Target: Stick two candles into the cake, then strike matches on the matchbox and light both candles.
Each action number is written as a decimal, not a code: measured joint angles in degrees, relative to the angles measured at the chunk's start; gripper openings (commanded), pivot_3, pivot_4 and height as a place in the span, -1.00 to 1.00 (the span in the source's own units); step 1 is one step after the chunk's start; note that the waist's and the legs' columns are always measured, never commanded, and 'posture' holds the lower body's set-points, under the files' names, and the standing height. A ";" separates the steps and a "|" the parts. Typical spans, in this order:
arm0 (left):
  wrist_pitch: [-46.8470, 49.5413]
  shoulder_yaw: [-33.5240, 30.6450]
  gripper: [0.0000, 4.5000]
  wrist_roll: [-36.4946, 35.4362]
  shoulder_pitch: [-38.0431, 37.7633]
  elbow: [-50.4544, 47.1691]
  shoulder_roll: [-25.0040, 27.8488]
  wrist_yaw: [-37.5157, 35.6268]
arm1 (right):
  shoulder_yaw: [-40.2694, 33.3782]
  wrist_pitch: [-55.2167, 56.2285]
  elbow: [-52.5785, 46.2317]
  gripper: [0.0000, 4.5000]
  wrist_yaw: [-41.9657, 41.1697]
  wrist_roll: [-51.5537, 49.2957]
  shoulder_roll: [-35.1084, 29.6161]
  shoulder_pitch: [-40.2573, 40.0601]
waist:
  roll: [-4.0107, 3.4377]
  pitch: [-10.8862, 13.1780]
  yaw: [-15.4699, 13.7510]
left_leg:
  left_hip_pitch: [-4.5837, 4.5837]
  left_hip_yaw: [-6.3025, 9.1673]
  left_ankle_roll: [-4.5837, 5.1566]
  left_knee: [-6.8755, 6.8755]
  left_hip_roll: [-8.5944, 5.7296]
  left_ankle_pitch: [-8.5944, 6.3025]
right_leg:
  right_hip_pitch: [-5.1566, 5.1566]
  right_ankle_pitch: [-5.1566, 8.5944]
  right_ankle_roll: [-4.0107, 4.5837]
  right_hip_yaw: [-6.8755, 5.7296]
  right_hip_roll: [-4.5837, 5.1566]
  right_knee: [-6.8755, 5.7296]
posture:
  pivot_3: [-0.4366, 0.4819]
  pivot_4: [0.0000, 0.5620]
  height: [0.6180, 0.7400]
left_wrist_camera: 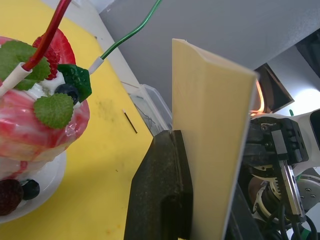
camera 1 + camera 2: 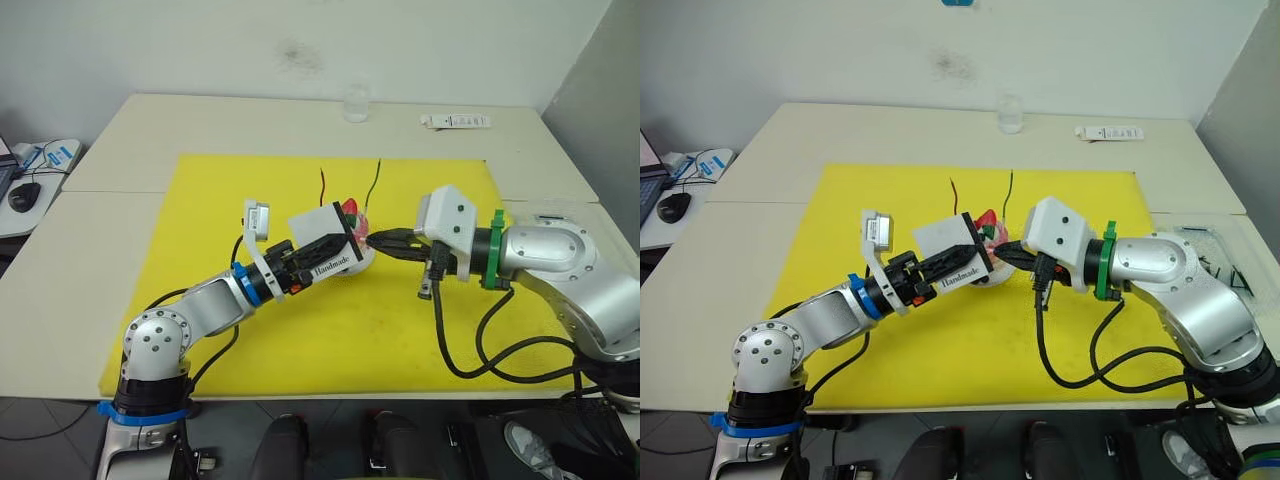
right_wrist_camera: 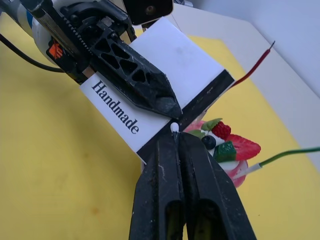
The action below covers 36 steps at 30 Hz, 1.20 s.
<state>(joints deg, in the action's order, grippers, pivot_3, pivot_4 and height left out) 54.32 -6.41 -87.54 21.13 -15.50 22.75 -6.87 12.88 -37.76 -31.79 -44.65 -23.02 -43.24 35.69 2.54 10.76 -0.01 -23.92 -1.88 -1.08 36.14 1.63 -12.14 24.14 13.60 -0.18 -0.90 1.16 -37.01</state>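
Item 1, left gripper point(image 2: 322, 247): clamped flat on the matchbox point(image 3: 150, 90), 1 black finger point(image 3: 135, 80) lying across the white printed face beside the word "Handmade", the other finger point(image 1: 160, 195) pressed to the opposite face. The box is held clear of the yellow mat point(image 2: 330, 340), tilted, its dark side edge turned toward the right gripper.

Item 2, right gripper point(image 3: 176, 135): the 2 fingers pressed together with a small pale tip showing between them, probably a match head; the stick itself is hidden. That tip touches the dark edge of the matchbox directly ahead of the fingers.

Item 3, cake point(image 1: 35, 125): pink, on a white plate point(image 1: 40, 195), resting on the mat just beyond and under the meeting point of the 2 grippers, partly hidden behind the matchbox in the head views. Strawberry, green leaves and dark berries on top.

Item 4, red candle point(image 2: 322, 186) and green candle point(image 2: 374, 180): both stand in the cake, pale ends down in the topping, leaning apart, rising above the 2 grippers.

Item 5, spare match point(image 1: 130, 122): 1 short dark stick lying on the mat beyond the cake, apart from both grippers.

Item 6, table point(image 2: 200, 120): pale, under the mat; a small clear cup point(image 2: 356, 103) and a white tube point(image 2: 455, 121) sit at its far edge, well apart from the grippers.
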 measured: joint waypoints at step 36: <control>0.02 -2.11 -1.00 -1.72 0.60 0.14 -0.04 -0.03 | 5.74 19.35 -1.92 -0.99 -33.35 8.60 -26.91 -17.67 | -0.15 0.09 -1.36 | -0.09 0.01 0.36 0.81 -0.04 -0.21 | -0.34 0.12 -0.14 -0.05 0.15 -0.06 | -0.05 -0.47 1.00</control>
<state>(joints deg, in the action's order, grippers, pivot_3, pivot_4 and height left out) 54.34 -8.51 -89.26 21.73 -15.36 22.72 -6.90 18.61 -18.41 -33.71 -78.01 -14.42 -70.15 18.02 2.38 10.84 -1.37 -24.01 -1.87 -0.72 36.95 1.59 -12.35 23.80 13.72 -0.31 -0.95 1.31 -37.07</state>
